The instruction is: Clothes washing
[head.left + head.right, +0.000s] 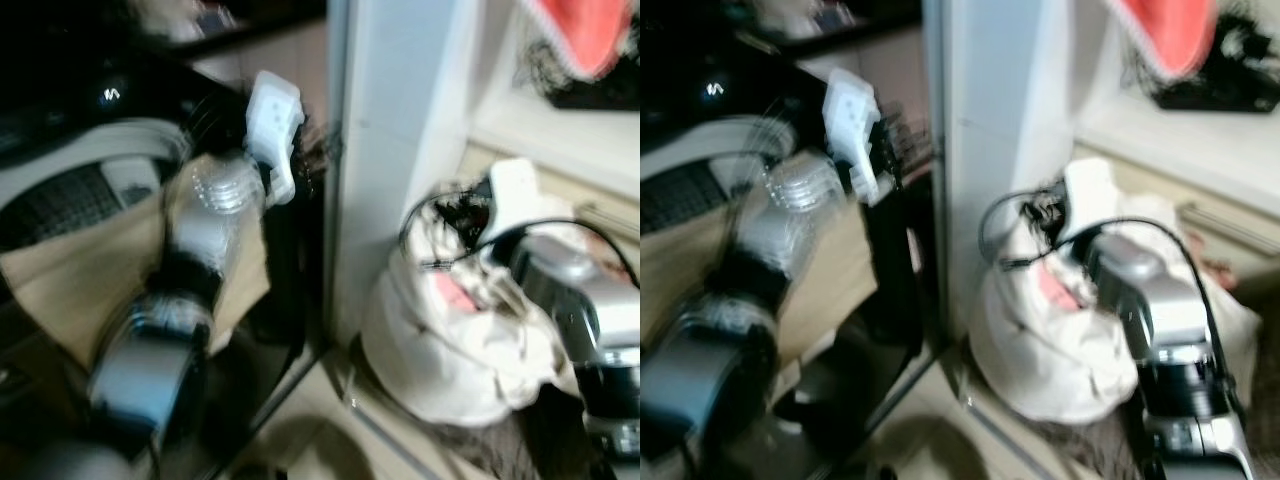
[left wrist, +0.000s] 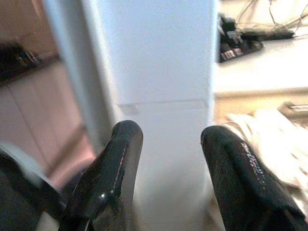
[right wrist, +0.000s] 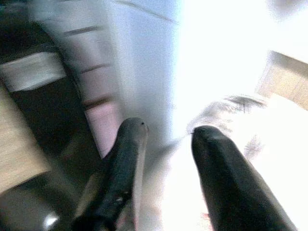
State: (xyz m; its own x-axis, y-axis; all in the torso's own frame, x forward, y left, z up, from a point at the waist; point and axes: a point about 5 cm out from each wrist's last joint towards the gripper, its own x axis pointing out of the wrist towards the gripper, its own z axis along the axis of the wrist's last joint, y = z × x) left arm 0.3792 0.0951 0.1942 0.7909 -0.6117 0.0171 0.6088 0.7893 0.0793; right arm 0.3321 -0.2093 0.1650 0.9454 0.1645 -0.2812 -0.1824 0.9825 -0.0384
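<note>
My right end effector (image 3: pixel 166 144), fingers spread, hovers over the soft, light laundry heap (image 1: pixel 450 340) at lower right; I'd pinch a top fold.

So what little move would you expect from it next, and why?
Probably easing the right gripper down toward the white bundle of cloth heaped beside the tall white panel. Both grippers are open and hold nothing; the right one points at that pale cloth, while the left gripper faces the panel. The blur makes this uncertain.
</note>
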